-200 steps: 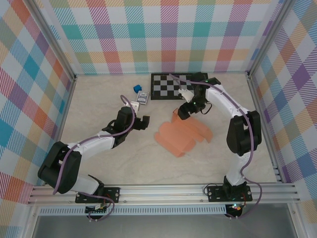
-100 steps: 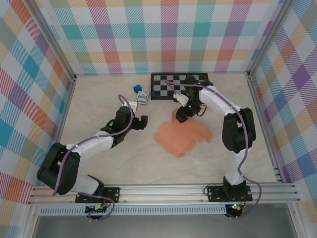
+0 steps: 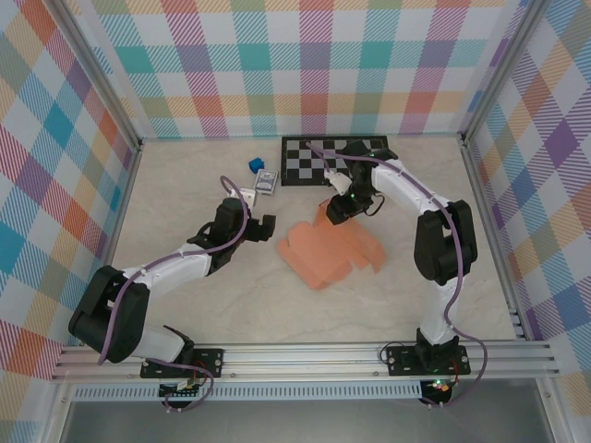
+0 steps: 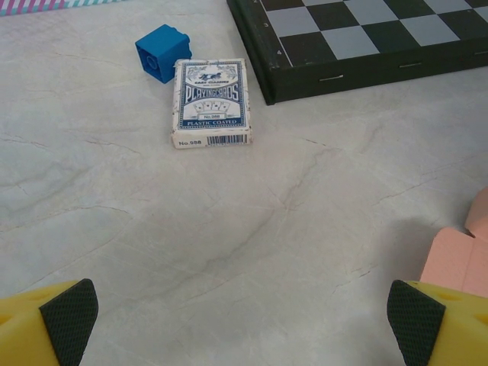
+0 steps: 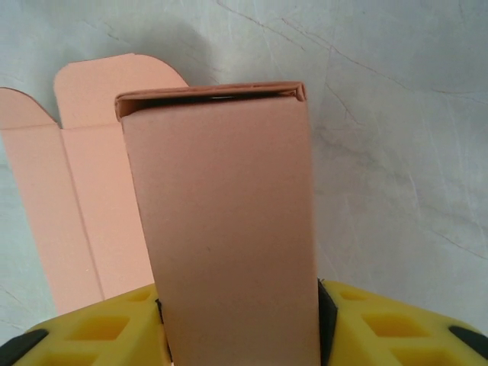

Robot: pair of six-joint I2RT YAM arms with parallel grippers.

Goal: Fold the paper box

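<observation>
While your left gripper [image 3: 263, 224] hangs wide open with nothing in it, your right gripper [image 3: 340, 208] is closed on the far end of the box [image 3: 328, 249]. The rest of the box lies on the worktop [image 3: 185, 305], near the chessboard [image 3: 319, 159]. A card pack [image 4: 211, 103] and a blue cube [image 4: 163, 52] sit just beside each other, well apart from it.

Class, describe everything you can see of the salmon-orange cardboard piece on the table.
The salmon-orange thin cardboard piece is plain, matte and unmarked, a partly folded box blank. Most of it lies flat on the pale marbled table, rounded flaps spread out, creases showing. Its far end is doubled over into a raised sleeve, gripped by the right gripper. It sits near the black chessboard without touching it.
</observation>
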